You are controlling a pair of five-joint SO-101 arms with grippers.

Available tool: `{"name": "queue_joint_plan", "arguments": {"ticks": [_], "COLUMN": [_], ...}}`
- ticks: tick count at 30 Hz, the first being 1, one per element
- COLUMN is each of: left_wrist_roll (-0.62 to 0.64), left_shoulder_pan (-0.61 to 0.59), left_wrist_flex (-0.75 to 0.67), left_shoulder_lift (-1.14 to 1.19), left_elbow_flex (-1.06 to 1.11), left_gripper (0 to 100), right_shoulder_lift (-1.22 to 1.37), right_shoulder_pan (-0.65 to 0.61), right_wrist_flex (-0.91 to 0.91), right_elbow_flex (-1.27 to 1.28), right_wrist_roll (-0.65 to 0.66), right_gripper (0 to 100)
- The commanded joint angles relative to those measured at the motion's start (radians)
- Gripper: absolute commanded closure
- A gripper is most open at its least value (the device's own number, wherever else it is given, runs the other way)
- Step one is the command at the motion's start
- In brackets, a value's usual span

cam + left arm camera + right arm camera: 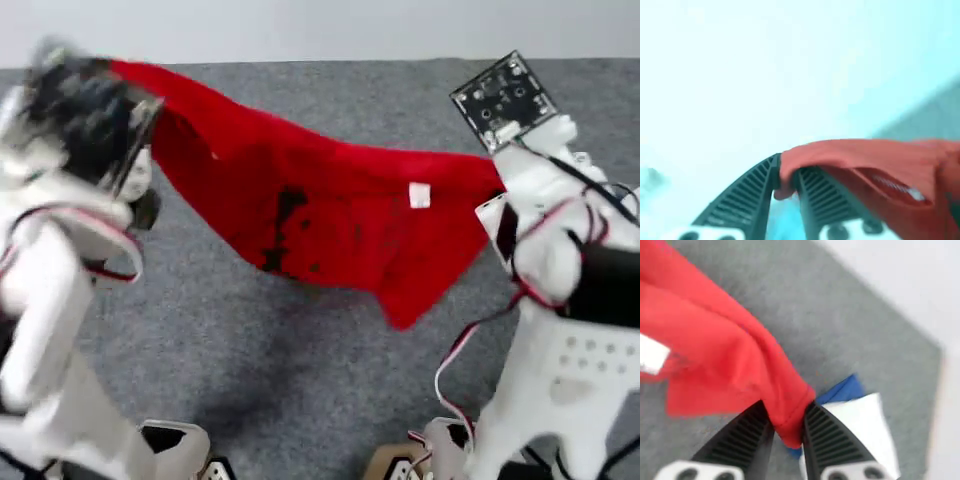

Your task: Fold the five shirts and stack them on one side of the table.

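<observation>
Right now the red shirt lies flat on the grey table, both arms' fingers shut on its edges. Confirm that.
Not flat. The red shirt hangs stretched in the air above the grey table, as the high view shows. The rest holds: the left fingers and right fingers are shut on its edges.

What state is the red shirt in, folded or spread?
Spread: the red shirt hangs stretched above the table, left hand and right hand each shut on an edge.
</observation>
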Motion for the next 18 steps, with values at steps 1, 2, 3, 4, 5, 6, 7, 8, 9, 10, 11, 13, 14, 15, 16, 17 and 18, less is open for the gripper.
{"name": "queue_joint_plan", "arguments": {"ticks": [1, 2, 3, 4, 5, 6, 7, 8, 9, 10, 11, 13, 14, 15, 16, 17, 18], "left_wrist_roll": [0.011, 0.011, 0.008, 0.008, 0.006, 0.006, 0.006, 0.006, 0.005, 0.005, 0.005, 0.005, 0.005, 0.005, 0.003, 0.003, 0.003], "left_shoulder_pan": [-0.003, -0.005, -0.006, -0.008, -0.008, -0.009, -0.009, -0.009, -0.009, -0.009, -0.009, -0.009, -0.009, -0.011, -0.011, -0.011, -0.011], "left_wrist_flex": [-0.077, -0.078, -0.08, -0.08, -0.08, -0.08, -0.081, -0.084, -0.084, -0.084, -0.084, -0.08, -0.078, -0.078, -0.078, -0.078, -0.078], "left_shoulder_lift": [-0.023, -0.023, -0.023, -0.023, -0.023, -0.023, -0.023, -0.023, -0.023, -0.023, -0.023, -0.023, -0.023, -0.023, -0.023, -0.023, -0.023], "left_elbow_flex": [-0.113, -0.137, -0.16, -0.182, -0.205, -0.229, -0.252, -0.277, -0.302, -0.323, -0.344, -0.38, -0.397, -0.414, -0.429, -0.446, -0.461], "left_gripper": [100, 100, 100, 100, 100, 100, 100, 100, 100, 100, 100, 100, 100, 100, 100, 100, 100], "right_shoulder_lift": [-0.082, -0.096, -0.111, -0.124, -0.136, -0.151, -0.168, -0.185, -0.203, -0.222, -0.24, -0.277, -0.294, -0.308, -0.321, -0.335, -0.348], "right_shoulder_pan": [0.015, 0.019, 0.031, 0.045, 0.058, 0.074, 0.091, 0.102, 0.107, 0.11, 0.11, 0.11, 0.11, 0.11, 0.11, 0.111, 0.111], "right_wrist_flex": [-0.054, -0.064, -0.073, -0.087, -0.099, -0.11, -0.116, -0.119, -0.117, -0.114, -0.11, -0.11, -0.11, -0.11, -0.108, -0.108, -0.108], "right_elbow_flex": [-0.014, -0.014, -0.014, -0.014, -0.014, -0.014, -0.014, -0.014, -0.014, -0.014, -0.014, -0.014, -0.014, -0.014, -0.014, -0.014, -0.014], "right_wrist_roll": [0.028, 0.031, 0.031, 0.031, 0.031, 0.031, 0.031, 0.031, 0.032, 0.032, 0.032, 0.034, 0.034, 0.034, 0.034, 0.034, 0.038], "right_gripper": [98.8, 98.8, 98.8, 98.8, 98.8, 98.8, 98.8, 98.8, 98.8, 98.8, 98.8, 98.8, 98.8, 98.8, 98.8, 98.8, 98.8]}}
